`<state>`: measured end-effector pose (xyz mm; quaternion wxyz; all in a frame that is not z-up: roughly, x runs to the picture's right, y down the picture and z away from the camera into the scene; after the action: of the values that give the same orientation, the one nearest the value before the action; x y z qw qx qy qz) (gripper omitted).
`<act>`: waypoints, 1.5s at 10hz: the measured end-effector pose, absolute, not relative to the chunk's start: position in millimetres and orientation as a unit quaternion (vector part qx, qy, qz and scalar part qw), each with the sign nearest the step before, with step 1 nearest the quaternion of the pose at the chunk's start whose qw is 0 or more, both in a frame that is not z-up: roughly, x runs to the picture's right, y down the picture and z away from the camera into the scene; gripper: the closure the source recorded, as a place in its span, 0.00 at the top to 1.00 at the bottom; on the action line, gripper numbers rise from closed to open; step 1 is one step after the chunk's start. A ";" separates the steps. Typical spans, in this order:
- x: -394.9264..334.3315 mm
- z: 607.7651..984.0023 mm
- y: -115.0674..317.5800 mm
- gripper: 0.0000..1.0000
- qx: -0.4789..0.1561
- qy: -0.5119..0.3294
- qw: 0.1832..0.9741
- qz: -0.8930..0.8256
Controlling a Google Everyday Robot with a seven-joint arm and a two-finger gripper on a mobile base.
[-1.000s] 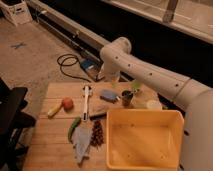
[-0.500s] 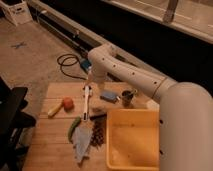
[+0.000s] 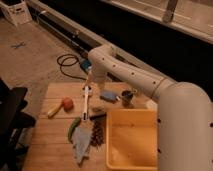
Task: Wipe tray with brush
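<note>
The work surface is a wooden table (image 3: pixel 55 150) with slatted boards. The tray (image 3: pixel 113 145), a large yellow-orange tub with raised walls and rounded corners, sits on the near right part of the table and is partly covered on its right side by the robot's white arm (image 3: pixel 145 80). The arm reaches from the right foreground up to a bend over the far edge of the table, then angles down to the left. The gripper (image 3: pixel 89 84) hangs at the end of this section, above the far middle of the table, directly over the far end of the brush (image 3: pixel 86 104). The gripper is released, its jaws partly open and grasping nothing; contact with the brush cannot be determined. The brush is a long, slim white stick lying flat on the table, running from near the gripper toward the viewer, well left of the tray's left wall. A green chilli (image 3: pixel 74 128) lies just left of the brush's near end. A grey cloth (image 3: pixel 82 141) lies near the chilli, between it and the tray. An orange ball (image 3: pixel 67 103) sits left of the brush. A blue sponge (image 3: pixel 108 96) and a dark cup (image 3: pixel 127 97) stand beyond the tray. A black cable (image 3: pixel 69 62) lies coiled on the floor behind the table.
</note>
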<state>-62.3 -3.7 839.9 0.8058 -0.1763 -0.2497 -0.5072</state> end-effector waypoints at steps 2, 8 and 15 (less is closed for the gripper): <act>-82.6 855.4 2.1 0.65 -0.178 -0.265 0.791 -0.521; -116.0 899.8 34.9 0.65 -0.208 -0.325 0.753 -0.533; -121.3 935.1 75.1 0.58 -0.251 -0.361 0.743 -0.504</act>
<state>-121.3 75.1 935.1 0.7433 -0.2515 -0.3608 -0.5041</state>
